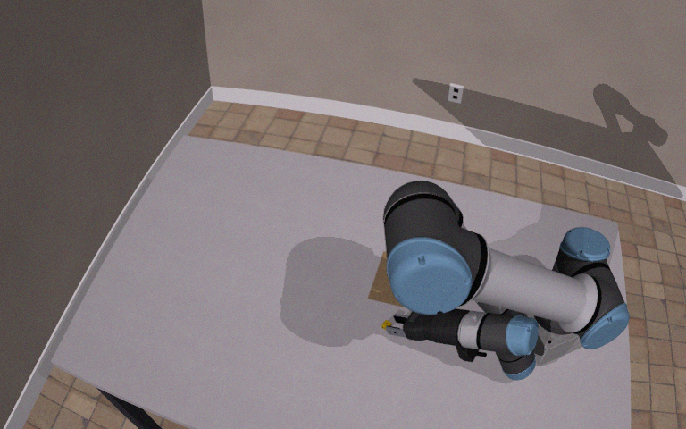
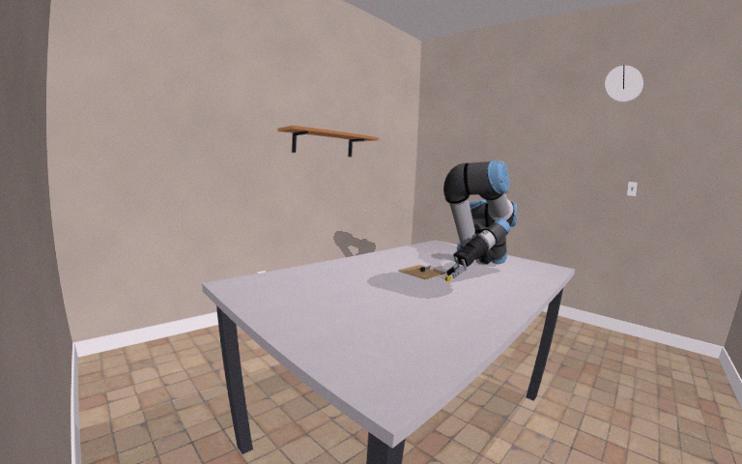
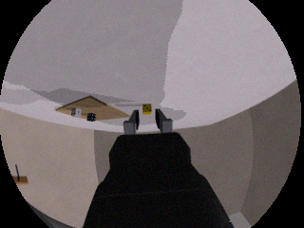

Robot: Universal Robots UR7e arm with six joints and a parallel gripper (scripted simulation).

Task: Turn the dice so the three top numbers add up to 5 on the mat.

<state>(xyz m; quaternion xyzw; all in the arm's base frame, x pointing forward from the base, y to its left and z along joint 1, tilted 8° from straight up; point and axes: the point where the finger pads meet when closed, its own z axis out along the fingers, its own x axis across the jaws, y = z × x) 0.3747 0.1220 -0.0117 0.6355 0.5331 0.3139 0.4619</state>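
My claw [image 3: 147,122] hangs low over the grey table [image 1: 187,276], fingers parted to about half their range and gripping nothing. Yellow die [image 3: 147,109] sits on the bare table just past my fingertips, in line with the gap between them but clear of both pads. In the top view the yellow die [image 1: 387,323] is just left of my claw [image 1: 396,325], off the mat and near its near edge. Can't read its top face.

Brown mat [image 3: 89,106] lies flat on the table, to the left in the wrist view. Two more dice are on it: a white die [image 3: 76,112] and a dark die [image 3: 91,116], close together, apart from each other. Pips too small to read.

In the top view most of the mat [image 1: 381,281] is hidden under my elbow joint; only a sliver shows. The exterior view shows the mat [image 2: 418,272] to the left of my claw [image 2: 455,270], yellow die [image 2: 447,277] at the mat's near right corner, on the table.
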